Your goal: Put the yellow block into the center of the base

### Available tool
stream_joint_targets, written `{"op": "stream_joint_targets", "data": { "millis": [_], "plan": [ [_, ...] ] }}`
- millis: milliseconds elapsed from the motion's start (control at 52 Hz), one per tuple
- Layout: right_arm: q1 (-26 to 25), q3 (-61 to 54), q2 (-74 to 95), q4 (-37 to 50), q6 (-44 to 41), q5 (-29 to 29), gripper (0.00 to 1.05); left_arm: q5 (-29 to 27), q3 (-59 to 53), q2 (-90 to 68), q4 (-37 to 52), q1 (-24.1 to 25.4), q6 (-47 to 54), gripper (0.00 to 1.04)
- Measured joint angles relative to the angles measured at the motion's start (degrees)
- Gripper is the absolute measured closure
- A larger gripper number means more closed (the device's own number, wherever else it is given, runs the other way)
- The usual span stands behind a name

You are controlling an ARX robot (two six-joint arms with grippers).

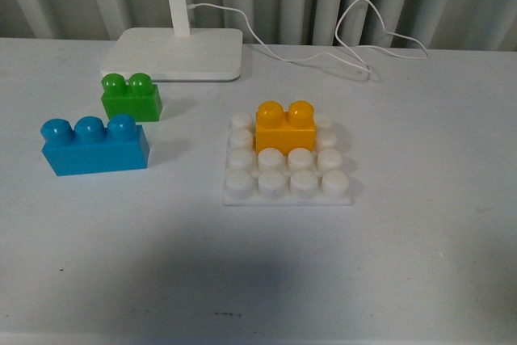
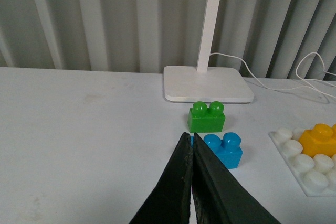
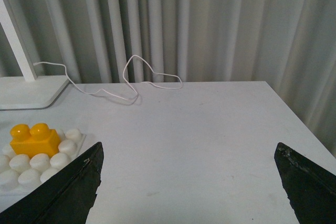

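Note:
The yellow block (image 1: 285, 125) stands upright on the white studded base (image 1: 287, 187), over its middle studs toward the back rows. It shows too in the left wrist view as the yellow block (image 2: 321, 138) on the base (image 2: 307, 168), and in the right wrist view as the yellow block (image 3: 34, 138) on the base (image 3: 31, 163). Neither arm appears in the front view. My left gripper (image 2: 190, 139) is shut on nothing, its tips well back from the blue brick. Wide open and empty, my right gripper (image 3: 189, 153) points level, held back from the base.
A green two-stud brick (image 1: 131, 97) and a longer blue brick (image 1: 94, 145) stand left of the base. A white lamp foot (image 1: 174, 53) with a pole sits at the back, and its white cable (image 1: 347, 46) trails to the right. Grey curtains hang behind the table.

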State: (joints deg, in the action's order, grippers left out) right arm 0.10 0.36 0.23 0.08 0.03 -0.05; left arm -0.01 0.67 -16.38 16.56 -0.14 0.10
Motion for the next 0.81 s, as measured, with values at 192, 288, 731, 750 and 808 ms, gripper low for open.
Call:
{"op": "stream_joint_targets", "data": {
  "millis": [192, 288, 731, 750, 808],
  "plan": [
    [0.0, 0.0, 0.0, 0.0, 0.0, 0.0, 0.09, 0.0, 0.0, 4.0, -4.0, 0.0, 0.0, 1.01],
    [0.0, 0.0, 0.0, 0.0, 0.0, 0.0, 0.09, 0.0, 0.0, 5.6, -5.6, 0.0, 0.0, 1.01],
    [0.0, 0.0, 0.0, 0.0, 0.0, 0.0, 0.09, 0.0, 0.0, 16.1, -16.4, 0.0, -0.2, 0.96],
    [0.0, 0.0, 0.0, 0.0, 0.0, 0.0, 0.09, 0.0, 0.0, 16.1, -16.4, 0.0, -0.2, 0.92],
    [0.0, 0.0, 0.0, 0.0, 0.0, 0.0, 0.09, 0.0, 0.0, 16.1, -16.4, 0.0, -0.2, 0.81]
  ]
}}
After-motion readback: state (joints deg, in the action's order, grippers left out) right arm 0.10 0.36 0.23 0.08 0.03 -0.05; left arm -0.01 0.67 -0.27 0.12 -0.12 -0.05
